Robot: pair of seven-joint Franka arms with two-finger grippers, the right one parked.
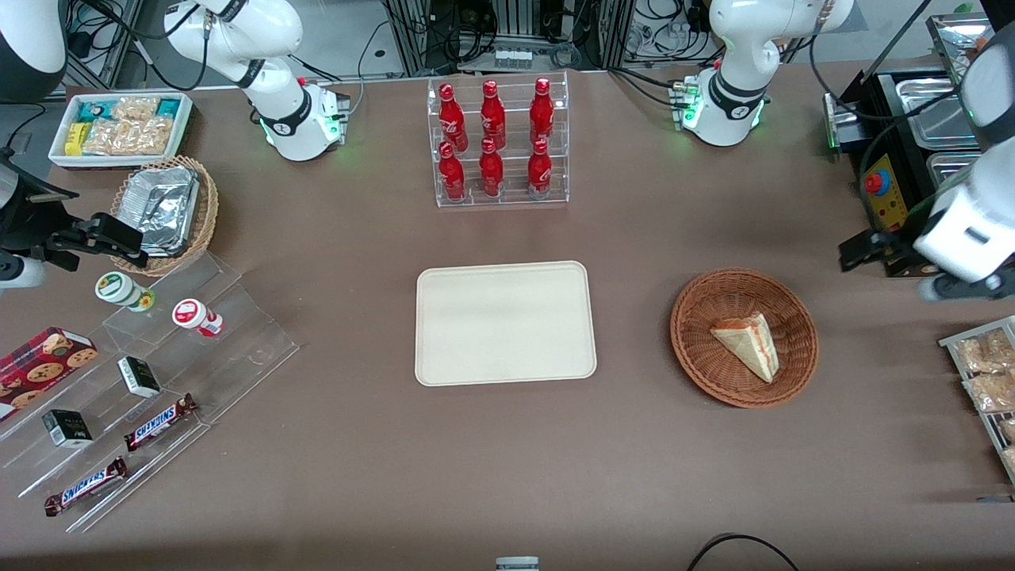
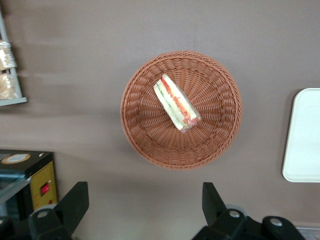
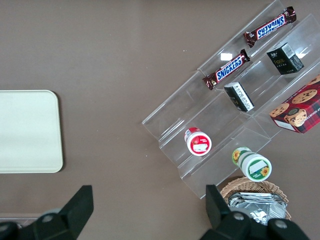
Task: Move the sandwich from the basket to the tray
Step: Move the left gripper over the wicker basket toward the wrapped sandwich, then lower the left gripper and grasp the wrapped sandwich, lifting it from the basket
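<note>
The sandwich (image 1: 749, 342), a clear-wrapped pale wedge with red and green filling, lies in the round reddish-brown basket (image 1: 690, 349). The cream tray (image 1: 505, 323) lies bare at the table's middle, beside the basket toward the parked arm's end. My left gripper (image 1: 872, 252) hangs high above the table, beside the basket toward the working arm's end. In the left wrist view the gripper (image 2: 144, 194) is open and empty, its black fingers (image 2: 75, 200) wide apart over bare table. The basket (image 2: 135, 130), the sandwich (image 2: 176, 102) and a tray edge (image 2: 305, 135) also show there.
A clear rack of red bottles (image 1: 498, 143) stands farther from the camera than the tray. A black control box with a red button (image 1: 884, 190) and a rack of snack bags (image 1: 987, 381) sit near the gripper. A clear stepped shelf with snacks (image 1: 158, 373) lies toward the parked arm's end.
</note>
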